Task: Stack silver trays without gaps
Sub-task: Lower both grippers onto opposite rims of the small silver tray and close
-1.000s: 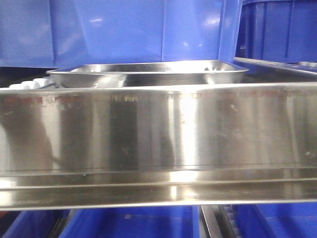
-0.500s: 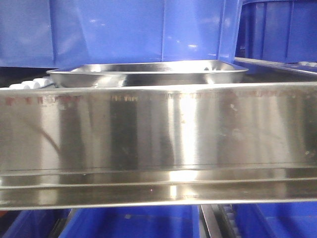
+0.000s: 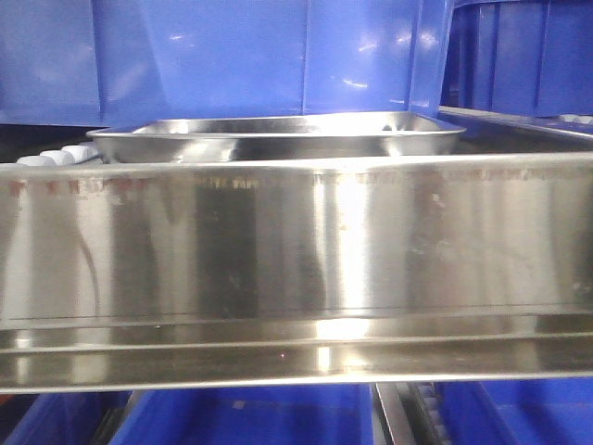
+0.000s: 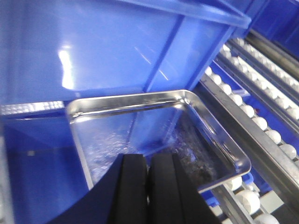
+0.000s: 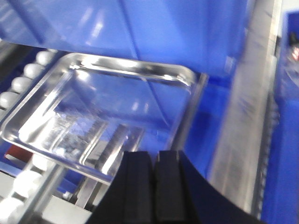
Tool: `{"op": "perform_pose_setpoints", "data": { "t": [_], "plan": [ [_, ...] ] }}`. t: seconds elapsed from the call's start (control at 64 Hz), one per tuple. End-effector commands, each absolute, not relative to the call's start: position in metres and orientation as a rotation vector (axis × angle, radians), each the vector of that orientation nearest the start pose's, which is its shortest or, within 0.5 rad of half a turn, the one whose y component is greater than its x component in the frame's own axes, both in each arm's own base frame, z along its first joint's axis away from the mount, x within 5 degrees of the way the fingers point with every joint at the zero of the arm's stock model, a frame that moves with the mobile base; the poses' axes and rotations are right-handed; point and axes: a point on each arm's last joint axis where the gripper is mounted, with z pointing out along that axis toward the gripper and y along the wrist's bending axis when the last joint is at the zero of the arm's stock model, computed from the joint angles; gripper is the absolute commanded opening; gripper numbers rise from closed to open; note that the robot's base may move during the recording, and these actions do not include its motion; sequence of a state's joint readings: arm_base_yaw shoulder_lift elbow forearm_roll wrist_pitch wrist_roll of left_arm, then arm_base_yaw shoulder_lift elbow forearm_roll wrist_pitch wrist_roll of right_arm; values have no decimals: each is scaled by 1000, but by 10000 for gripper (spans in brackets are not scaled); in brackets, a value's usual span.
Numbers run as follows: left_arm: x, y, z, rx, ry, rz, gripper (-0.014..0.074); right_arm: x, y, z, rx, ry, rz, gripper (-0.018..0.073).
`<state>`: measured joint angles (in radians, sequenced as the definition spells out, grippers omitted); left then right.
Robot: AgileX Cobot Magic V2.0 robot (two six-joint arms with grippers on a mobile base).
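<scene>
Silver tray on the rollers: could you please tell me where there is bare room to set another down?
The silver tray has a bare floor, bordered only by its rim. The white rollers beside it lie uncovered too. Behind it, the blue bin stands close to the rim, so it is crowded there.

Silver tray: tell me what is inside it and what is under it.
Inside the silver tray only reflections of the blue bin show; the left gripper covers part of its near floor. White rollers show under its near corner; the rest beneath is hidden.
</scene>
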<state>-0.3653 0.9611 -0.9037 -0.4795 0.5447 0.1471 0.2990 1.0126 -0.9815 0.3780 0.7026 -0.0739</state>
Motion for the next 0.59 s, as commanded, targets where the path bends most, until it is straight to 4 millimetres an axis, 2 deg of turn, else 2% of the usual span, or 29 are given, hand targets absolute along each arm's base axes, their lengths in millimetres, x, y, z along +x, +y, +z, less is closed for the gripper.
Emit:
{"op": "perform_pose_setpoints", "data": {
  "t": [0.0,0.203,0.438,0.578],
  "plan": [
    [191,-100,366,250,2062,-650,-16,195,85,368,-201,2211,501,-48],
    [214,-110,355,259,2147,-643,-16,203,100,363,-205,2292,425,-48],
    [232,-112,350,211,2106,-613,-16,225,114,351,-131,2313,256,-48],
    [245,-115,341,187,2111,-601,-16,239,122,340,-140,2316,254,-48]
  ]
}}
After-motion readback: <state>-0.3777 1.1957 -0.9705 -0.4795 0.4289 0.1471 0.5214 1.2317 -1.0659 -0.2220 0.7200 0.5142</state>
